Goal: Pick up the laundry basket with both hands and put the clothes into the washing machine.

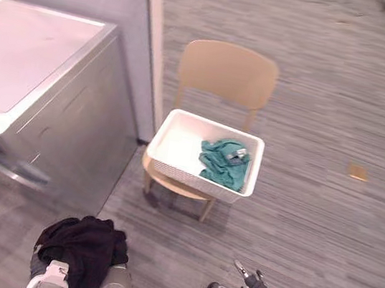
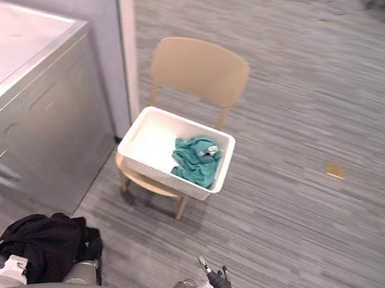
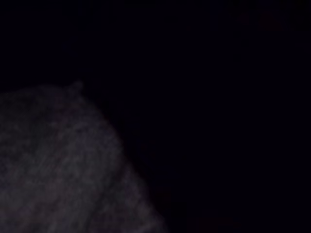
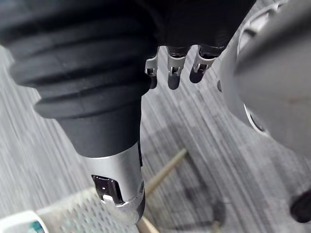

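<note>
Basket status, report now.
Right hand open, empty, low. Left hand hidden under black garment. Basket on chair, green clothes inside, not held. Washing machine at left.

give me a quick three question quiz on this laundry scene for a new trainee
1. Multiple choice: the white basket rests on: A) the floor; B) the wooden chair; C) a table.
2. True or false: the basket is empty.
3. Fill the gap: the robot's ____ hand holds nothing.

Key:
1. B.
2. False: teal clothes lie in it, toward the robot's right.
3. Right: the right hand hangs low with relaxed fingers, apart from the basket.
</note>
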